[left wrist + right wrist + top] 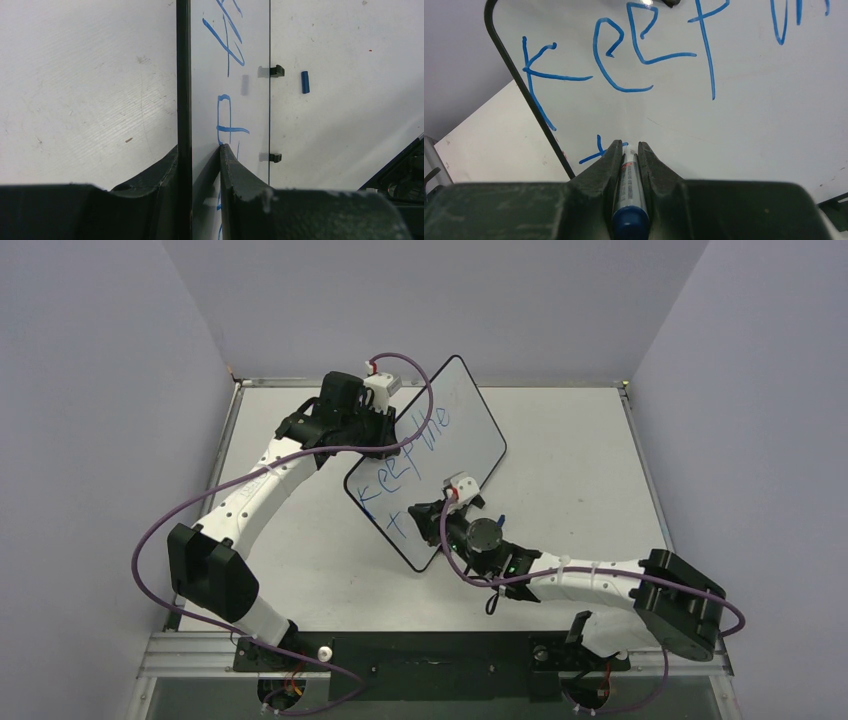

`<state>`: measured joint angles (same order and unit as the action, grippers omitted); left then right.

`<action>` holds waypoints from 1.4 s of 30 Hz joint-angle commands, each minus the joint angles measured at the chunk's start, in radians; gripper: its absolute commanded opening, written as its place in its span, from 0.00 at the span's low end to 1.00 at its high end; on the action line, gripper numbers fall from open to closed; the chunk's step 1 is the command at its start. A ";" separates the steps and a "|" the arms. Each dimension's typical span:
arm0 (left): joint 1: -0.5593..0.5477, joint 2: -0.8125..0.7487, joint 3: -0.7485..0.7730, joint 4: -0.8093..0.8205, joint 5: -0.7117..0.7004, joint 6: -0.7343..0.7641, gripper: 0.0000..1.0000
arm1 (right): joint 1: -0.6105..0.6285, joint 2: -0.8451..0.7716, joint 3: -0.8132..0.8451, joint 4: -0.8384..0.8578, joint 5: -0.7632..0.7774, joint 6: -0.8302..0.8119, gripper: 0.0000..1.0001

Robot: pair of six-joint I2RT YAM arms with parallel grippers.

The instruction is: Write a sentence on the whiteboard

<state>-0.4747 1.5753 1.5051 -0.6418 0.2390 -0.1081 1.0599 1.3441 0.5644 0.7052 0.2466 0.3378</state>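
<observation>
The whiteboard (470, 430) stands tilted on the table, black-rimmed, with the sentence (405, 455) in blue reading "Keep the" and a "t" below. My left gripper (372, 412) is shut on the whiteboard's far edge (184, 100), one finger on each side. My right gripper (424, 514) is shut on a marker pen (630, 190) with a blue end, its tip at the board right of the "t" (596, 152). The words "Keep" (624, 55) fill the right wrist view.
A small blue pen cap (305, 82) lies on the white table (580, 490) beyond the board. Two black feet (276, 71) stick out from the board's lower edge. Purple cables (160, 530) loop beside the left arm. Grey walls enclose the table.
</observation>
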 commanded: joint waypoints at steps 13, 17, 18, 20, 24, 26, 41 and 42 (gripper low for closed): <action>-0.040 0.077 -0.062 -0.017 -0.087 0.089 0.00 | -0.007 -0.055 0.031 0.029 -0.084 -0.030 0.00; -0.039 0.074 -0.062 -0.016 -0.087 0.089 0.00 | -0.018 -0.041 0.041 0.025 -0.079 -0.023 0.00; -0.040 0.075 -0.062 -0.016 -0.086 0.090 0.00 | -0.020 -0.038 0.041 0.026 -0.084 -0.019 0.00; -0.040 0.075 -0.062 -0.017 -0.084 0.090 0.00 | -0.025 -0.032 0.045 0.025 -0.094 -0.017 0.00; -0.040 0.073 -0.063 -0.018 -0.086 0.089 0.00 | -0.028 -0.025 0.048 0.024 -0.091 -0.018 0.00; -0.041 0.072 -0.063 -0.016 -0.086 0.090 0.00 | -0.031 -0.030 0.048 0.013 -0.075 -0.024 0.00; -0.041 0.069 -0.063 -0.018 -0.085 0.090 0.00 | -0.093 -0.020 0.050 -0.036 -0.054 -0.022 0.00; -0.041 0.069 -0.063 -0.018 -0.085 0.091 0.00 | -0.092 -0.014 0.054 -0.037 -0.055 -0.021 0.00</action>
<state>-0.4747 1.5768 1.5051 -0.6388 0.2379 -0.1081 0.9684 1.3167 0.5743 0.6495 0.1875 0.3099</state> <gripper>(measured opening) 0.218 0.101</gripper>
